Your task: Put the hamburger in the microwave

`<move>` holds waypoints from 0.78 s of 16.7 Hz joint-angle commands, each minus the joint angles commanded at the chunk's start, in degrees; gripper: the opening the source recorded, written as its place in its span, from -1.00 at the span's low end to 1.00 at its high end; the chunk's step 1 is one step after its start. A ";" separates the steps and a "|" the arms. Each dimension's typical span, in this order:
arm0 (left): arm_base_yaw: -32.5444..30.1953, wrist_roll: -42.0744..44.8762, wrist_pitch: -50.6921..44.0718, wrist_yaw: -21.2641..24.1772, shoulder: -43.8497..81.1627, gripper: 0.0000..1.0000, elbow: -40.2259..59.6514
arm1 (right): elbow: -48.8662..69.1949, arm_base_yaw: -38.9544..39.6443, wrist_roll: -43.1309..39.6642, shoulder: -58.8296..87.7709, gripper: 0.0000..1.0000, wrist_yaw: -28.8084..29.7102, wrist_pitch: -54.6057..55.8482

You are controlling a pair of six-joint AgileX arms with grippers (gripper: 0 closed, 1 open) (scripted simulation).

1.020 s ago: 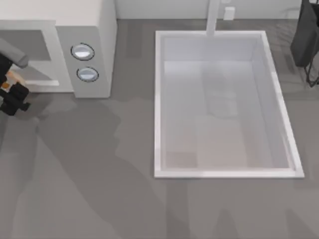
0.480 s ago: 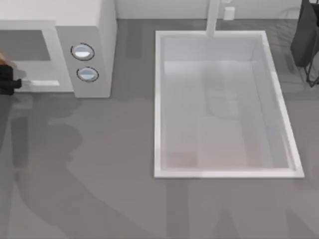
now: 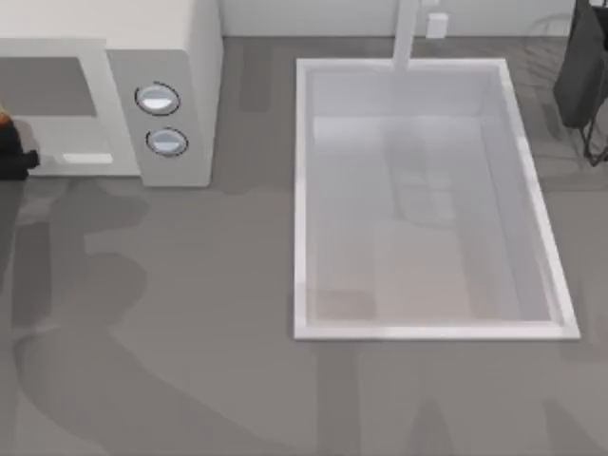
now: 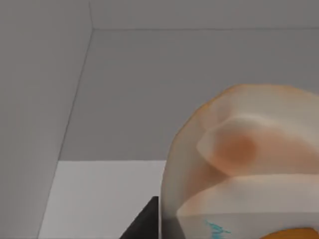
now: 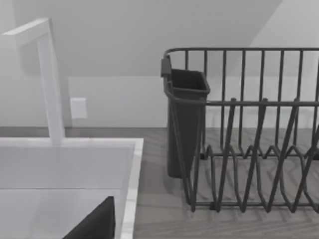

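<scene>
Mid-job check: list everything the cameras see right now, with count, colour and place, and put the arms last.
microwave: 1, light grey, far left of the table, cavity facing the front.
dials: 2, silver-blue, on the microwave's side panel, one behind the other.
hamburger: 1, cream-white with orange patches, close before the left wrist camera, grey cavity walls behind it.
sink basin: 1, white, right half of the table.
faucet: 1, white, at the basin's far rim.
dish rack: 1, dark wire, beside the basin in the right wrist view, with a dark cup holder at its end.
left gripper: black, at the top view's left edge, at the microwave's opening.
right arm: dark, parked at the far right.
</scene>
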 joint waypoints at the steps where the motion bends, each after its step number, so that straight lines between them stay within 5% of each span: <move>1: 0.00 0.00 0.00 0.00 0.00 -1.00 0.00 | 0.00 0.00 0.00 0.00 1.00 0.00 0.00; 7: -1.30 -0.26 -3.74 -0.82 4.99 -1.00 6.85 | 0.00 0.00 0.00 0.00 1.00 0.00 0.00; 13: -3.03 -1.05 -11.06 -2.34 16.50 -1.00 31.26 | 0.00 0.00 0.00 0.00 1.00 0.00 0.00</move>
